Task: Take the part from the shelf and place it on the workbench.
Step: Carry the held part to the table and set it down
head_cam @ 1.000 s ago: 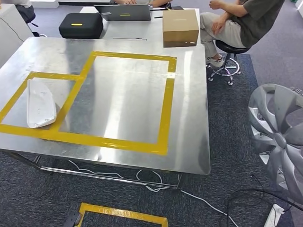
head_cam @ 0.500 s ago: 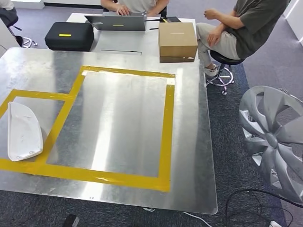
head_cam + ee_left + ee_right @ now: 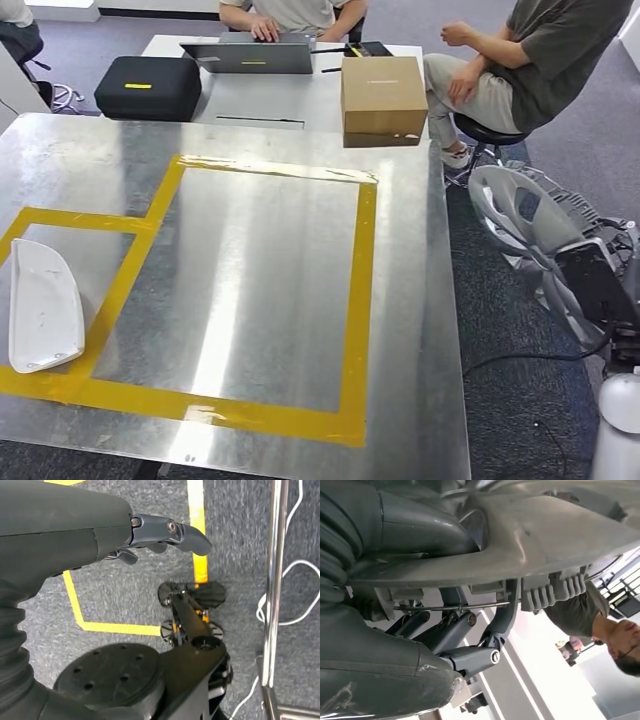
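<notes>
My right hand grips the silver wheel cover just beside the desk, while my left hand hangs empty, fingers extended.

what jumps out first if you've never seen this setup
The shiny metal table marked with a big yellow tape square fills the head view. A white part lies at its left end. At the right edge, off the table, the right robot hand holds a silver wheel cover.
</notes>
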